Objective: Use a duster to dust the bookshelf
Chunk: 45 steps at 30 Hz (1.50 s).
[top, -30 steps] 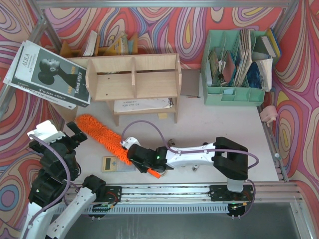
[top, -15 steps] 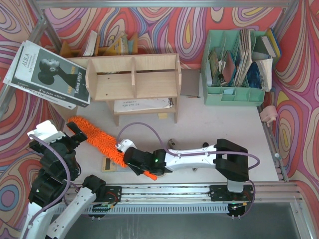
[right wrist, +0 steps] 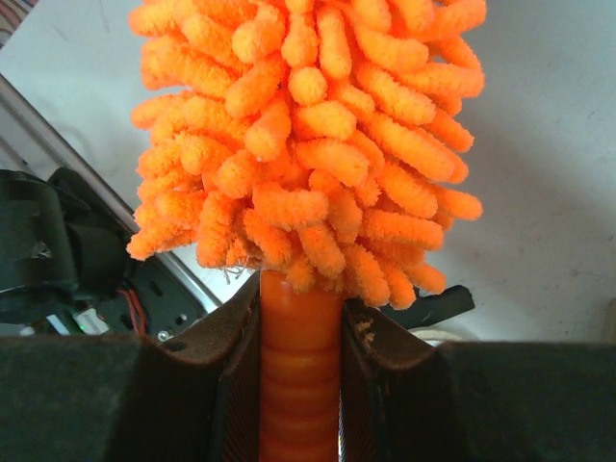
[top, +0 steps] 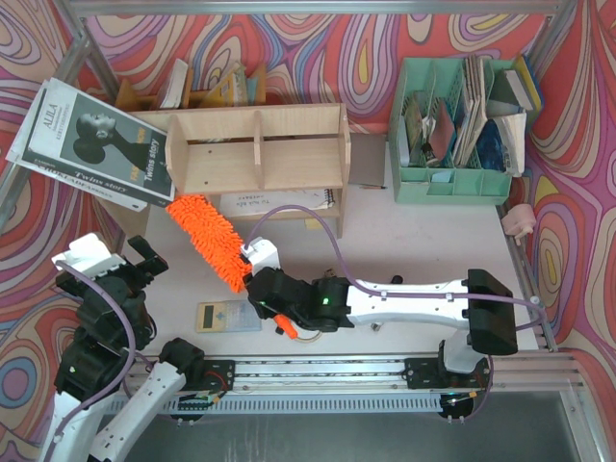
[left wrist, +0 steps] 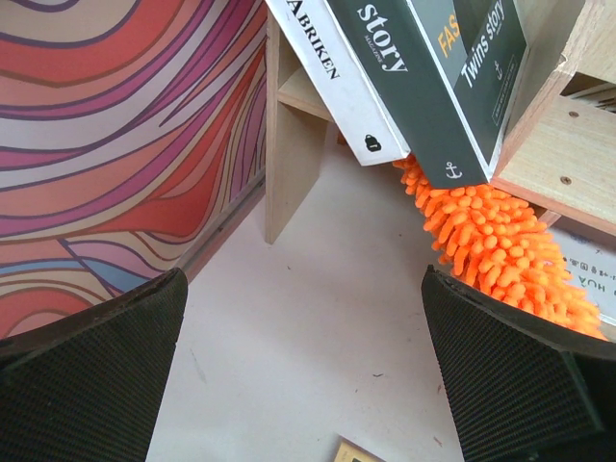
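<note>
Off the bookshelf's (top: 260,144) left end, nearer the robot, the left gripper (left wrist: 308,385) hangs with its jaws spread wide, holding nothing. Against that same end leans a magazine (top: 91,144), its lower corner overhanging the bookshelf's front left corner. Before the bookshelf's left compartment lies the duster (top: 207,236). Its long axis runs on a slant, with the fluffy tip pointing away from the robot and leftward to that front left corner, just under the magazine. The handle (right wrist: 300,346) points back toward the robot. Whether the tip presses on the wood I cannot tell. In front of the bookshelf's middle, the right gripper (top: 267,289) is clamped on the handle. The step in hand looks like bringing the head onto the bookshelf. Done well, it would keep the tip clear of the magazine, lay the fluff flat along a board, and sweep rightward with light pressure, so the handle does not twist in the grip.
</note>
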Tool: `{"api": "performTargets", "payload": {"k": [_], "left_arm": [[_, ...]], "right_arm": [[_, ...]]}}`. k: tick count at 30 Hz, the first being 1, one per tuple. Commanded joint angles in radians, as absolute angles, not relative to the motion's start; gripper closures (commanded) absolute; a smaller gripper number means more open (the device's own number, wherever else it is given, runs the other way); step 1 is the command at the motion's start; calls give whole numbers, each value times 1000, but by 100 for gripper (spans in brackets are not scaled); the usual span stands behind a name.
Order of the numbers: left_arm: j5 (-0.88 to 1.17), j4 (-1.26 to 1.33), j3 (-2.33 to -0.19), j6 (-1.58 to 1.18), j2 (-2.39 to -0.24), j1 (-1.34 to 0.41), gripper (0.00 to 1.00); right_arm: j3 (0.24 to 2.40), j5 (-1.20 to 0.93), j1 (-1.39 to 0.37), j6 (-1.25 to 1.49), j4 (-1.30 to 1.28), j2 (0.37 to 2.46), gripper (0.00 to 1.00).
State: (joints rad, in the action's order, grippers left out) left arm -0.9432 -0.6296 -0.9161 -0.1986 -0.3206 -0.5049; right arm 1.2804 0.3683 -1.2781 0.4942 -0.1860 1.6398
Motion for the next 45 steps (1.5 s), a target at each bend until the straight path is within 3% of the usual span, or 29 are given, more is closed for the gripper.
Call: {"api": "performTargets", "payload": {"k": [1, 11, 18, 35, 45], "left_arm": [[-942, -614, -908, -193, -300, -500, 2], [-942, -612, -907, -196, -279, -500, 1], [-909, -612, -909, -196, -280, -501, 1], [-915, -615, -908, -196, -284, -502, 1], [-922, -612, -907, -195, -281, -501, 1]], "right_arm": [[1363, 440, -1295, 584, -160, 1649, 100], [1548, 503, -1305, 765, -342, 1805, 100], [1512, 565, -1304, 879, -408, 1789, 100], [1525, 391, -1255, 919, -475, 1894, 100], [1512, 455, -1284, 765, -357, 1823, 100]]}}
